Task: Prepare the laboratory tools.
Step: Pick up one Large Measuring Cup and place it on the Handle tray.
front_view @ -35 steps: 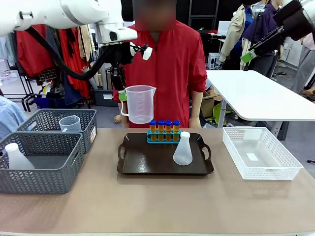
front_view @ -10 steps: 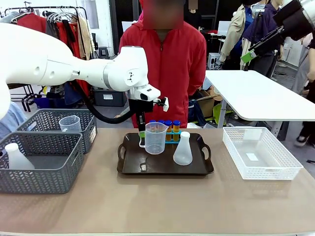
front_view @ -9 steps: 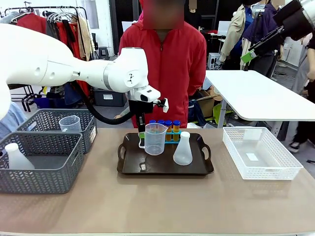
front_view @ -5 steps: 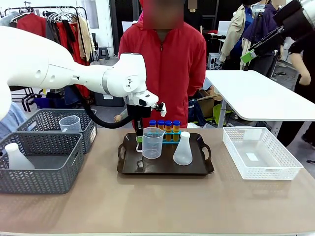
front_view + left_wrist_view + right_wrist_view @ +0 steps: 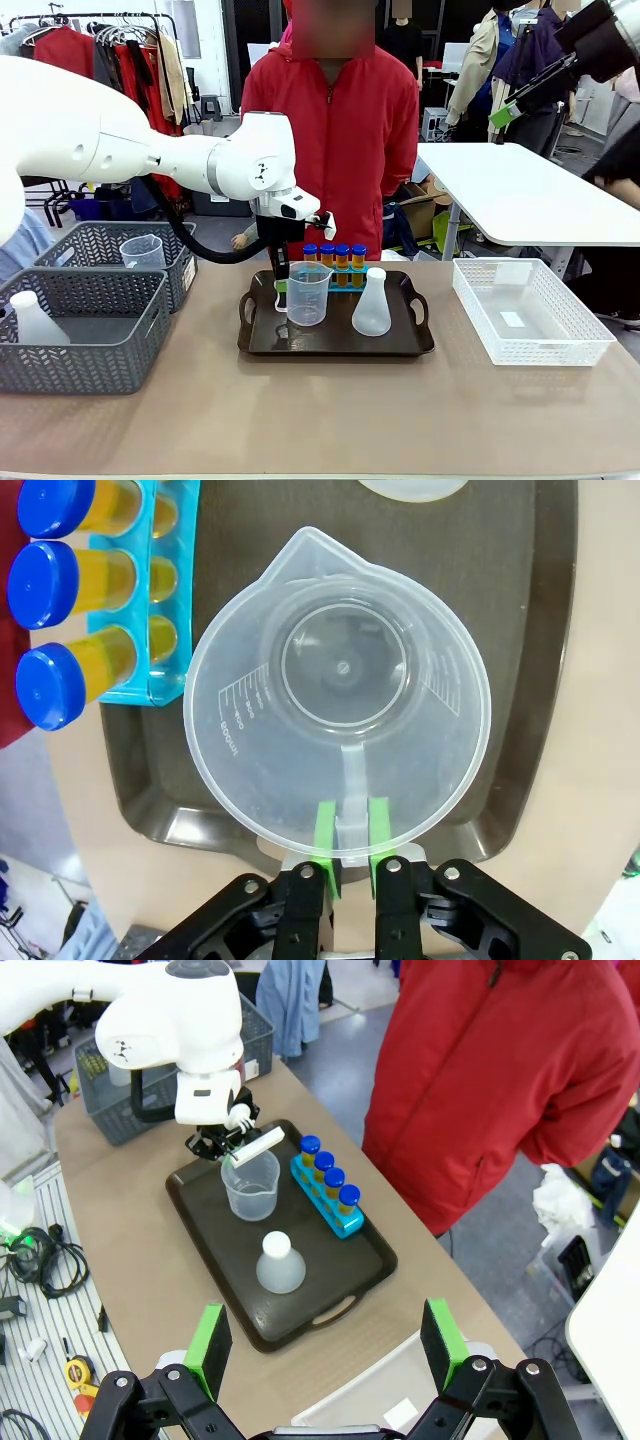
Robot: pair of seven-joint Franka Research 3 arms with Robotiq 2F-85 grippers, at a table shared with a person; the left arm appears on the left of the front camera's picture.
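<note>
Translucent plastic jug [image 5: 340, 690] on glossy dark tray [image 5: 555, 630], green-padded left gripper [image 5: 350, 842] pinching handle

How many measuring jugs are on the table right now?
2. One measuring jug stands on the dark tray, its handle pinched by the left end effector. The second jug sits in the far grey basket; more could be hidden inside the baskets.

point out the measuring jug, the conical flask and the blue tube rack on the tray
measuring jug [image 5: 307, 296], front view, on its clear side wall
conical flask [image 5: 371, 312], front view, on its wide lower body
blue tube rack [image 5: 160, 600], left wrist view, on its top face
</note>
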